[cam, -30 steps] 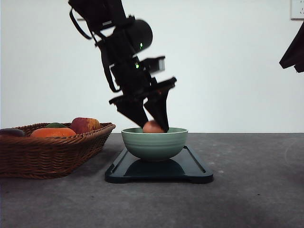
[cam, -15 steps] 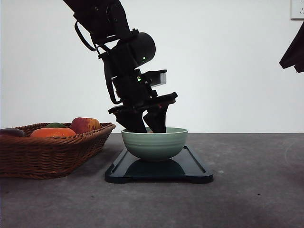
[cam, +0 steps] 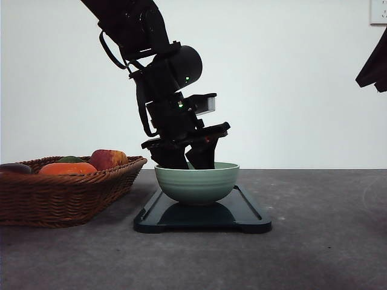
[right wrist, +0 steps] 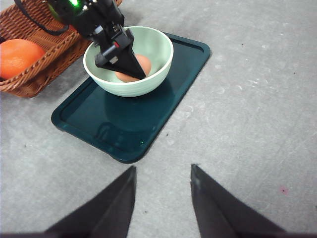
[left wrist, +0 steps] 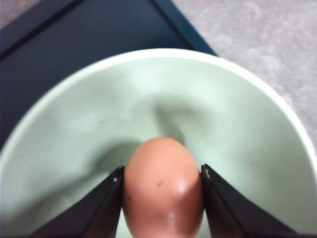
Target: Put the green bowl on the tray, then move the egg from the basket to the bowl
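Currently: left claw (left wrist: 162,191) grips egg (left wrist: 163,188), long axis toward 12 o'clock, inside green bowl (cam: 196,181); right claw (right wrist: 162,198) open.

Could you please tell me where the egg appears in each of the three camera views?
Front view: hidden behind the green bowl wall.
Left wrist view: egg low in the centre, between the left gripper fingers.
Right wrist view: egg inside the bowl, upper left.
Shared landmark: the green bowl.
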